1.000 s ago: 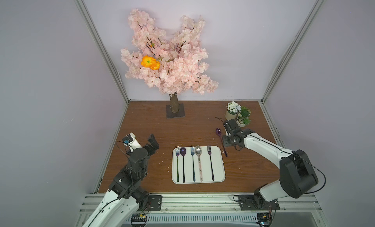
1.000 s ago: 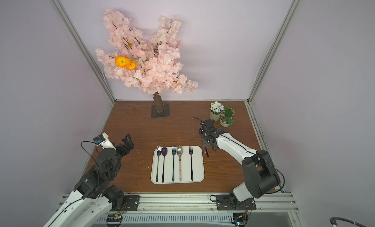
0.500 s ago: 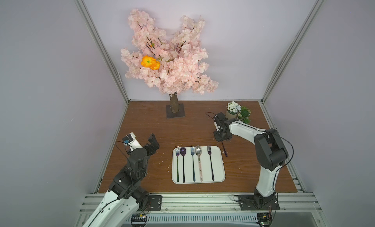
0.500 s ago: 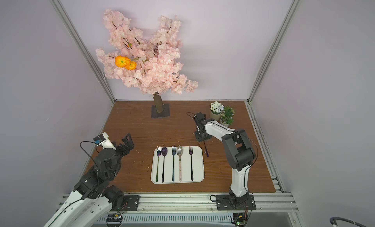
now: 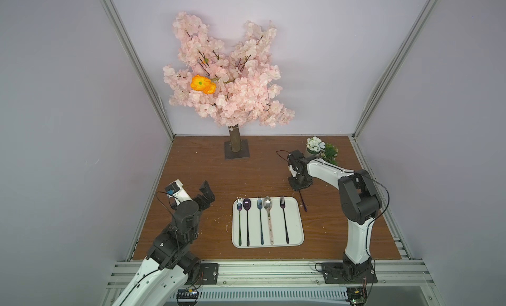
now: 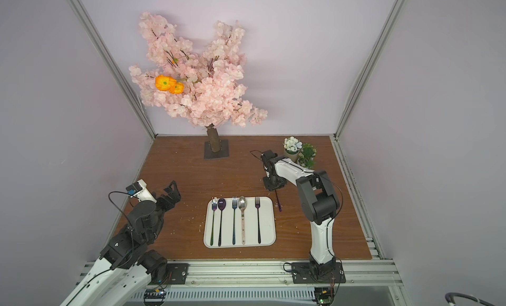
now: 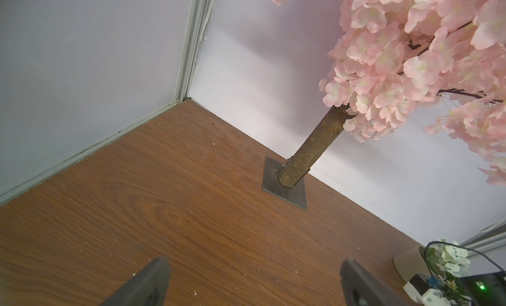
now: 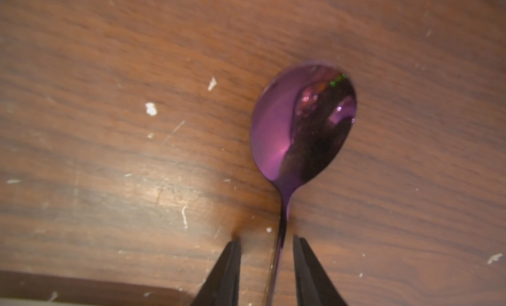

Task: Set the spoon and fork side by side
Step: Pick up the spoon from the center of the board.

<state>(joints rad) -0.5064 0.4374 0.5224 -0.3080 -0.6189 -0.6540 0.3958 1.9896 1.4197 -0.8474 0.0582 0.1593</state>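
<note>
A purple spoon (image 8: 301,121) lies on the wooden table to the right of the white tray (image 5: 294,232); only its handle (image 5: 302,202) (image 6: 278,200) shows in both top views. My right gripper (image 5: 298,184) (image 6: 273,184) (image 8: 267,239) points down over it. Its jaws stand a little apart on either side of the spoon's neck, with a gap on one side. A purple fork (image 5: 284,219) (image 6: 258,219) lies at the tray's right side. My left gripper (image 5: 206,193) (image 6: 172,191) (image 7: 254,263) hangs wide open and empty left of the tray.
The tray also holds two more forks and two spoons (image 5: 267,206) in a row. Two small potted plants (image 5: 321,150) stand just behind my right arm. A blossom tree on a metal base (image 5: 236,150) stands at the back. Walls close in three sides.
My right arm's elbow has swung up and back, and its gripper has shifted slightly left over the spoon's bowl end. The spoon and the left arm have not moved.
</note>
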